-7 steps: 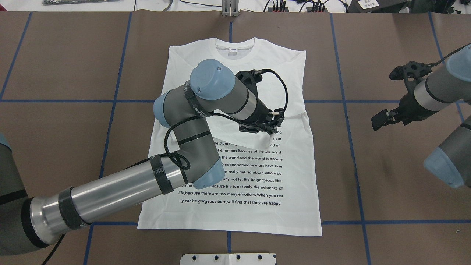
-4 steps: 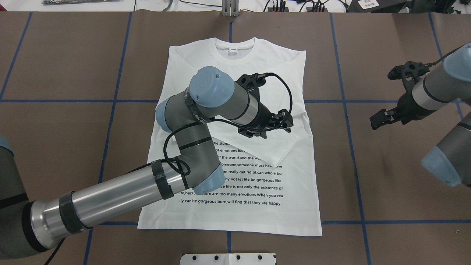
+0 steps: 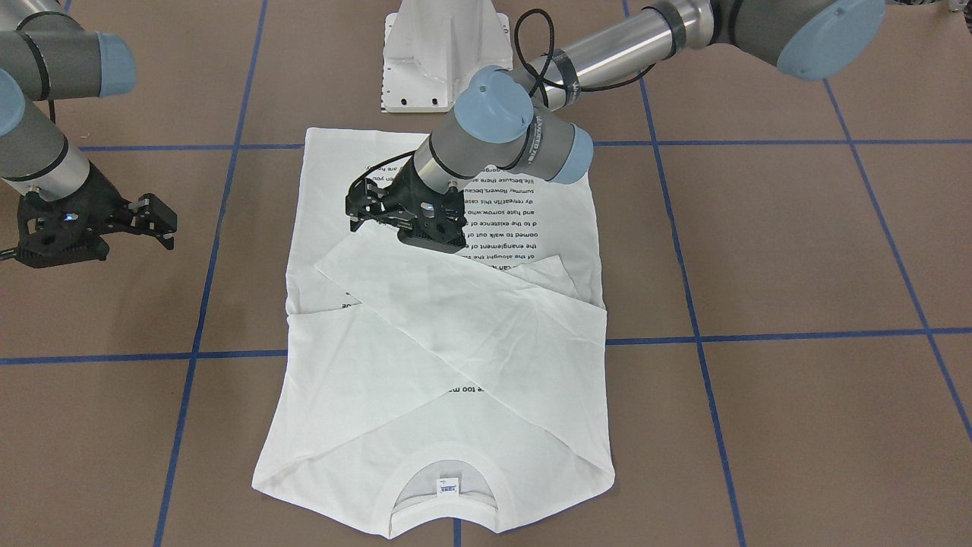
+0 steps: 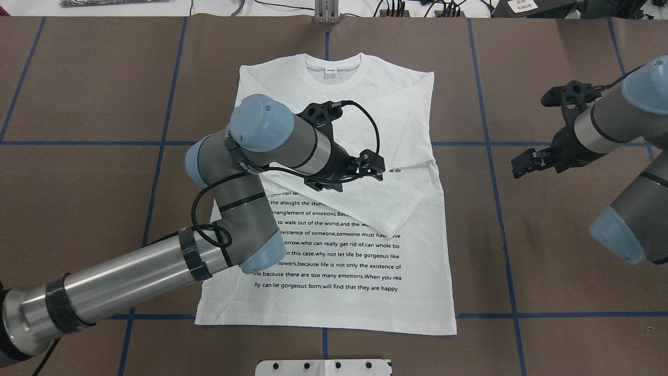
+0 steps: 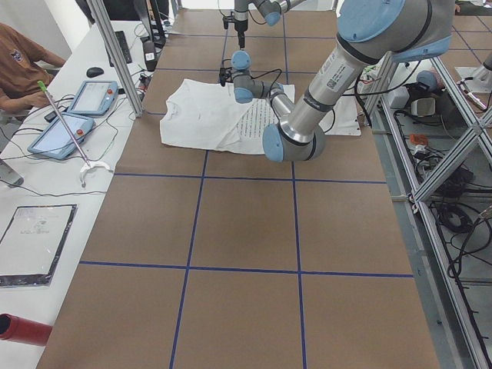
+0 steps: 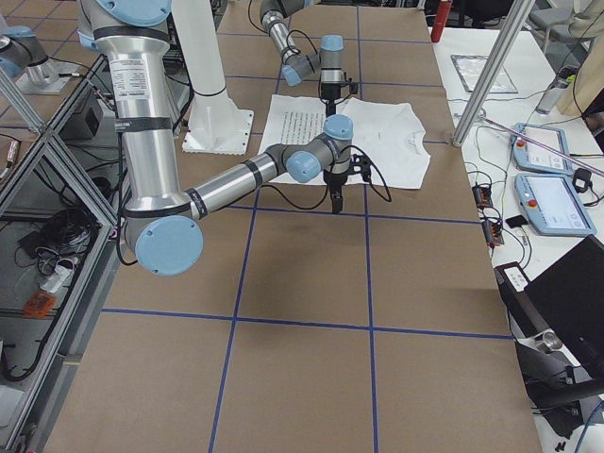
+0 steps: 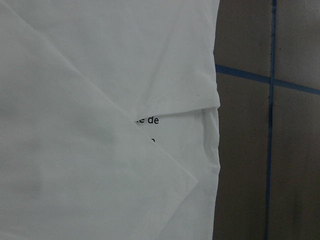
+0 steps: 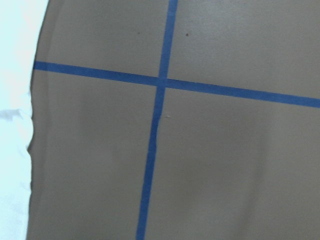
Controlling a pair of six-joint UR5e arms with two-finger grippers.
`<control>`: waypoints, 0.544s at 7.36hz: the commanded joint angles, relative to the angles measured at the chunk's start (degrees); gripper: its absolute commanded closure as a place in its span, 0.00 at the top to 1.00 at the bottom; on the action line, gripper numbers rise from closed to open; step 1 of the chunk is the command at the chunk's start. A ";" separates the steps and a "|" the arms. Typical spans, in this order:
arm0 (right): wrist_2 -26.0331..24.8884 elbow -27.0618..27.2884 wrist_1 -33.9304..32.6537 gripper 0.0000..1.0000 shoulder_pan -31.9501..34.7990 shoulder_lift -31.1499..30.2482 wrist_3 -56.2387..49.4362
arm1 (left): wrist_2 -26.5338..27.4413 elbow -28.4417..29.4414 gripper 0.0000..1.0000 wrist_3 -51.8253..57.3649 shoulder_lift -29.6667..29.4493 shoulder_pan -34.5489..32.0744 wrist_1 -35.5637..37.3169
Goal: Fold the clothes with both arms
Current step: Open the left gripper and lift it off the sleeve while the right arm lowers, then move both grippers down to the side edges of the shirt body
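The white T-shirt (image 4: 339, 261) lies flat on the brown table, printed side up, collar (image 4: 332, 65) at the far end. Both sleeves are folded across its chest and cross in the middle (image 3: 456, 334). The end of the upper sleeve (image 4: 399, 211) rests on the text. My left gripper (image 4: 376, 166) hovers open just above the shirt's middle (image 3: 361, 205), holding nothing. The left wrist view shows the folded cloth (image 7: 100, 175) and bare table past its edge. Off the shirt's edge on my right side, the right gripper (image 4: 522, 163) hangs open and empty over bare table (image 3: 163, 216).
The white pedestal base (image 3: 440, 53) stands at the shirt's near hem. Blue tape lines (image 4: 485, 156) grid the table. In the side view a person (image 5: 23, 54) sits beside tablets (image 5: 77, 115) on a white bench past the table's far edge.
The left gripper let go of the sleeve, which now lies flat on the text, and the left arm drew back leftward. The right gripper shifted slightly toward the shirt.
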 commanded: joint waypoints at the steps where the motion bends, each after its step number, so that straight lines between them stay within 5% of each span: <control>1: -2.81 2.32 5.71 1.00 -6.30 -0.21 12.01 | 0.06 -11.14 0.98 3.07 6.64 -1.79 10.40; 4: -12.45 7.43 5.72 1.00 -20.61 -1.27 23.98 | 0.32 -30.37 0.99 13.00 19.53 -3.99 23.36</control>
